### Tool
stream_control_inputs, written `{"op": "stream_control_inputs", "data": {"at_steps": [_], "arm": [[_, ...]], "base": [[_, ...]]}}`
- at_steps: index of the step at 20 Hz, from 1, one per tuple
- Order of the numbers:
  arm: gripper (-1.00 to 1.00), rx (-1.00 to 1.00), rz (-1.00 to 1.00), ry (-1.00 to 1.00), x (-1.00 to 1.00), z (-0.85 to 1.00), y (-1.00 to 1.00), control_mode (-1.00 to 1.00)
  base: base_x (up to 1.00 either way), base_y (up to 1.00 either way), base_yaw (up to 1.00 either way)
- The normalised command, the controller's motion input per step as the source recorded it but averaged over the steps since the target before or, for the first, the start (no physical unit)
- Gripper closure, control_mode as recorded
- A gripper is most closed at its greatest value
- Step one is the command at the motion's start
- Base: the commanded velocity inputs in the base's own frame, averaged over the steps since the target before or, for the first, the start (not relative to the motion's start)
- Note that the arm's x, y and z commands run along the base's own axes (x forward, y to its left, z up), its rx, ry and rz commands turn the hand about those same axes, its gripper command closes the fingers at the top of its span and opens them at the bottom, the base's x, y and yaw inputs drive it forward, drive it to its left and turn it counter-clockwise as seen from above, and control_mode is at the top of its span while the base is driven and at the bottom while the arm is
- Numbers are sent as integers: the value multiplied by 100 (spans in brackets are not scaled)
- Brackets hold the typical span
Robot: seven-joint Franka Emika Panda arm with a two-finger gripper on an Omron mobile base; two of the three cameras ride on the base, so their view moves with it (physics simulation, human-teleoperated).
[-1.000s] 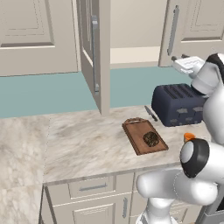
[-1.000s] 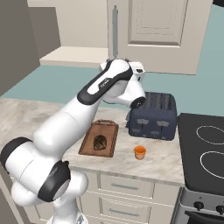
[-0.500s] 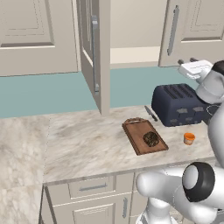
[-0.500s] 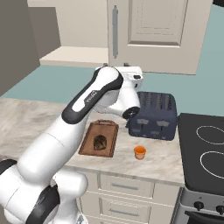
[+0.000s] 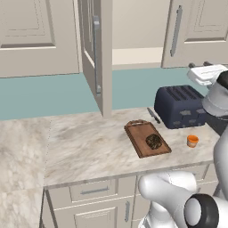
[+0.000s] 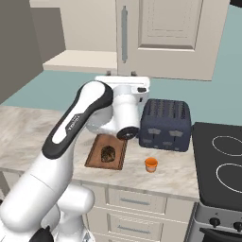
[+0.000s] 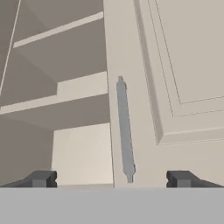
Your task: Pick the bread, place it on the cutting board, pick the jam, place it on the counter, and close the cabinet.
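While lumpy bread point(image 5: 154, 141) tops wooden cutting board point(image 5: 139, 136)

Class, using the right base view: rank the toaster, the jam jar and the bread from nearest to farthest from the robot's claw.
1. Toaster, just below-right of the claw.
2. Bread on the cutting board, and jam jar on the counter: both lower and farther, too close to call.
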Motion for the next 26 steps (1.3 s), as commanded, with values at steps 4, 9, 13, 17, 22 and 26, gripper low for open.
{"op": "stream_control_inputs", "data": {"at_steps": [4,9,13,17,22,26], "arm": [[-100,0,-8,3,-59,6,0,-100],[-100,0,-8,10,-55,8,2,-100],[-100,0,-11,10,-53,7,13,-100],[-100,0,-11,12,-56,0,17,-100],[-100,0,-11,11,-58,0,15,-100],[-100,0,-11,11,-58,9,11,-100]], "base": [[0,0,0],[0,0,0],[0,0,0],[0,0,0],[0,0,0],[0,0,0]]}}
